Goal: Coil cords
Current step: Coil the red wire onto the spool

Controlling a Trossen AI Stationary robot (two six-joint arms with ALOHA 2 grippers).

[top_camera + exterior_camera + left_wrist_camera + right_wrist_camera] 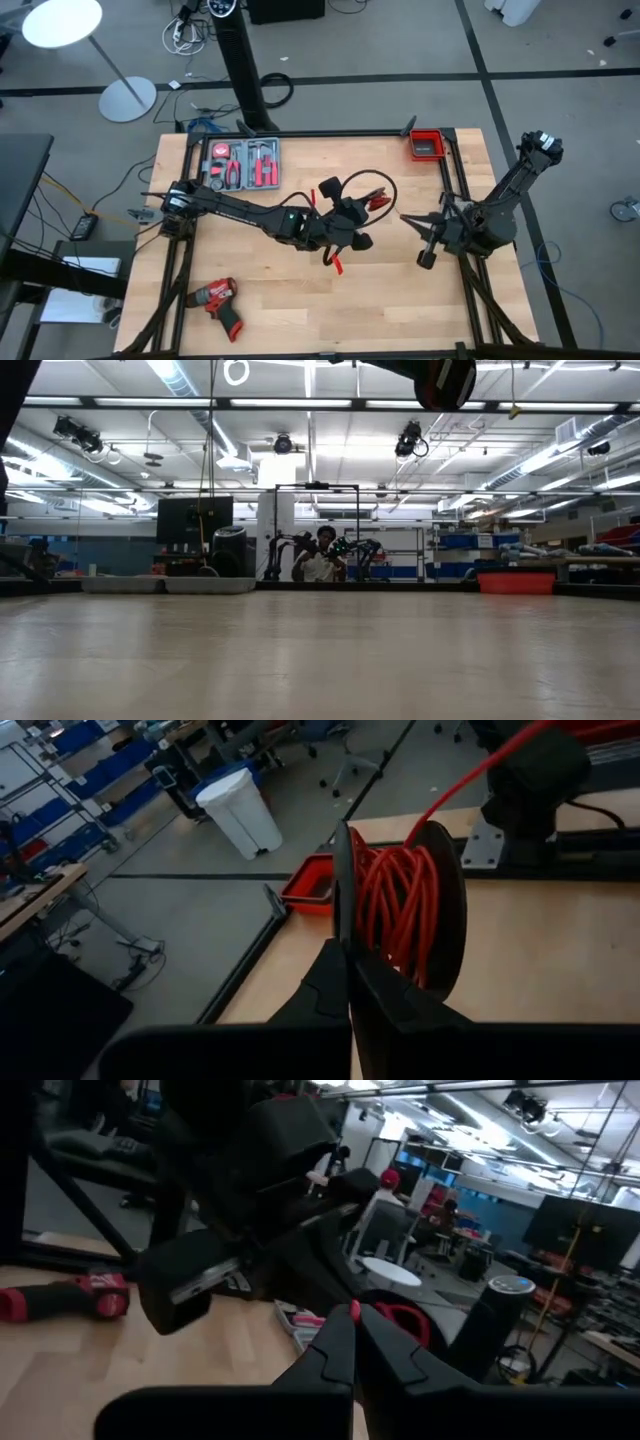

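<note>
A black spool (pixel 440 900) wound with the thin red wire (pixel 395 905) is in my left gripper (pixel 347 955), which is shut and held above the table's middle (pixel 355 228). The spool's underside shows at the top of the low view (pixel 445 385). The red wire runs from the spool (pixel 470 775) toward my right gripper (pixel 405 216), which is shut right of the spool, with a bit of red at its tips (pixel 352 1312). My left arm's own black cable (pixel 388 184) arches in a loop in the air around the left gripper. My left gripper pinches the rim of one of the spool's flanges (pixel 343 920) between its two fingers. The spool is lifted clear of the table, its flanges on edge, and the wire leaves it drawn straight. My right gripper's fingers are closed on a small piece of the red wire (pixel 352 1312) at their free ends, coming level from the table's right side. How the wire runs beyond the fingers is hidden by them.
A red and black drill (pixel 215 298) lies near the front left. A grey tray of red-handled tools (pixel 242 165) sits at the far left, and a red bin (pixel 427 145) at the far right. Small red tabs are fixed on my left arm's wrist.
</note>
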